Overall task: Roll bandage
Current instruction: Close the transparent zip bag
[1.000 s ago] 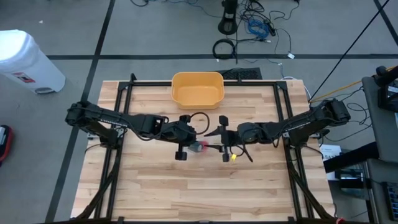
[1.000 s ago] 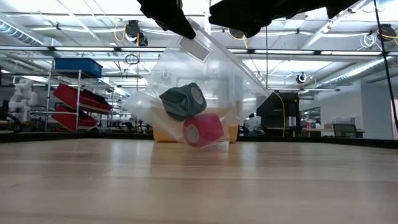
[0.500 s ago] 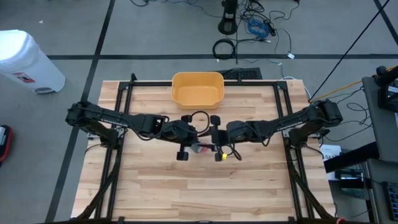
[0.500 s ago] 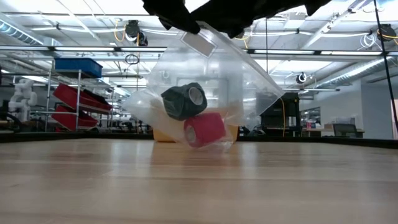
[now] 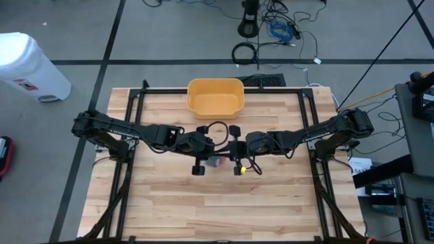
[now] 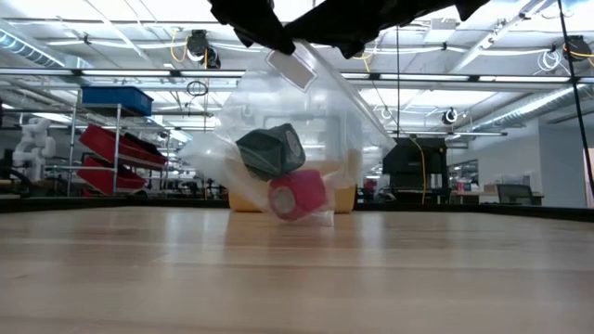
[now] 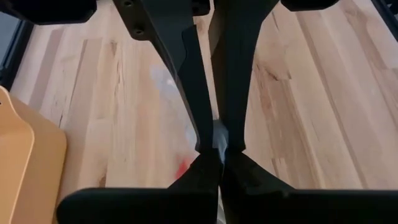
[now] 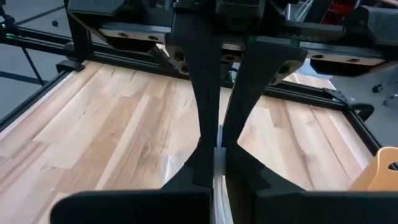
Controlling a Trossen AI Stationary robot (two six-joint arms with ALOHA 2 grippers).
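Observation:
A clear plastic bag point(image 6: 288, 139) hangs over the middle of the table. Inside it a black bandage roll point(image 6: 271, 150) rests on a red bandage roll point(image 6: 297, 195), which shows from above as a red spot point(image 5: 215, 161). My left gripper point(image 5: 205, 150) and my right gripper point(image 5: 234, 152) face each other above the bag, both shut on its top edge. In the low view the left gripper point(image 6: 269, 37) and the right gripper point(image 6: 345, 39) are dark shapes at the bag's top. My left gripper pinches the bag's top edge point(image 7: 217, 132) between its two fingers, coming slanting down from the table's left. The bag hangs below the fingers with both rolls at its bottom. Whether its bottom point(image 6: 306, 219) touches the table, I cannot tell. My right gripper pinches the clear top edge point(image 8: 217, 142) of the bag between its two fingers, reaching nearly level from the table's right. The bag hangs below the hold.
A yellow tub point(image 5: 215, 96) stands at the table's far edge, behind the bag. Black frame rails point(image 5: 129, 135) run along the left and right sides. Bare wood point(image 5: 217, 203) lies on the near half of the table.
My right gripper has moved toward the table's left, up to the left gripper, and shut on the bag's top edge. The bag has swayed a little, and the rolls inside have shifted slightly.

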